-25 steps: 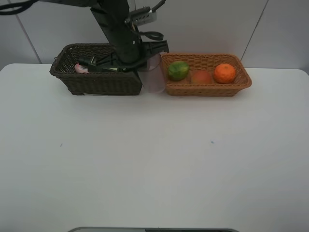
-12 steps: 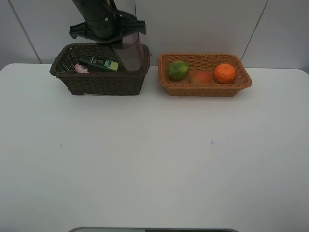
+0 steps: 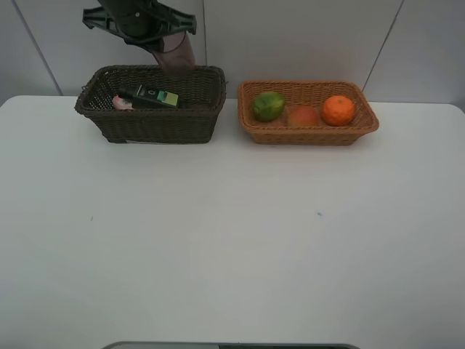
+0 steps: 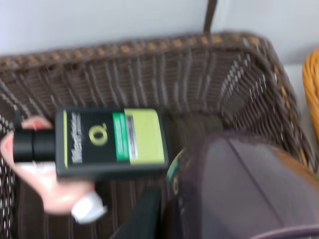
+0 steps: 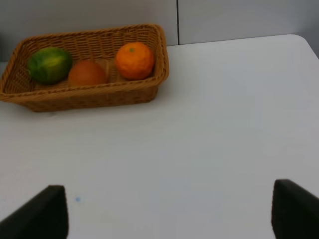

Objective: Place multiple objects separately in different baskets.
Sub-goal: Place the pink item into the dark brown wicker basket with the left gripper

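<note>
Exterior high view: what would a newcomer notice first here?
The bright round orange in the shallow orange-tan wicker basket, right of a reddish peach and a green round fruit. Then the left pincer, holding a translucent purple cup above the dark brown wicker basket.

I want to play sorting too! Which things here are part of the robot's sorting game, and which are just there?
Part of the game:
dark basket
tan basket
pump bottle
pink tube
purple cup
green fruit
peach
orange

Just there:
white table
wall
</note>
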You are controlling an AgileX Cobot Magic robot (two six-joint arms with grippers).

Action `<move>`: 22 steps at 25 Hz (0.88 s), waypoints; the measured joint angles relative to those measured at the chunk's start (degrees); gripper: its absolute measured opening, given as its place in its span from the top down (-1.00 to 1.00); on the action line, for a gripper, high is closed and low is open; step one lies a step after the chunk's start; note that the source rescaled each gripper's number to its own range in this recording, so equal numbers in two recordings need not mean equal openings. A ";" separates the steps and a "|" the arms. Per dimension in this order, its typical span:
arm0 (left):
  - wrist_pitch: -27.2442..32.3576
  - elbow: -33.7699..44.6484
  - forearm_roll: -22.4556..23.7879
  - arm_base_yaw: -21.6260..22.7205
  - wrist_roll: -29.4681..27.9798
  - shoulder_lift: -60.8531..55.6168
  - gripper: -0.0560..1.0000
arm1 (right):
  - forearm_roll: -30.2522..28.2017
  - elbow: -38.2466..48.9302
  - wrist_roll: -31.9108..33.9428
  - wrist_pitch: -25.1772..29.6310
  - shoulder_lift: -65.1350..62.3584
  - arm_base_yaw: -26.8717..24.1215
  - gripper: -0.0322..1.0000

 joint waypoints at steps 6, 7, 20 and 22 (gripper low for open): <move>-4.61 0.06 0.94 1.30 0.52 3.62 0.89 | 0.00 0.00 0.00 0.00 0.00 0.00 -0.44; -4.91 0.18 1.13 1.46 0.72 4.61 0.89 | 0.00 0.00 0.00 0.00 0.00 0.00 -0.44; -9.84 0.48 1.70 2.50 1.06 10.43 0.89 | 0.00 0.00 0.00 0.00 0.00 0.00 -0.44; -10.10 0.48 0.91 2.50 1.06 11.00 0.89 | 0.00 0.00 0.00 0.00 0.00 0.00 -0.44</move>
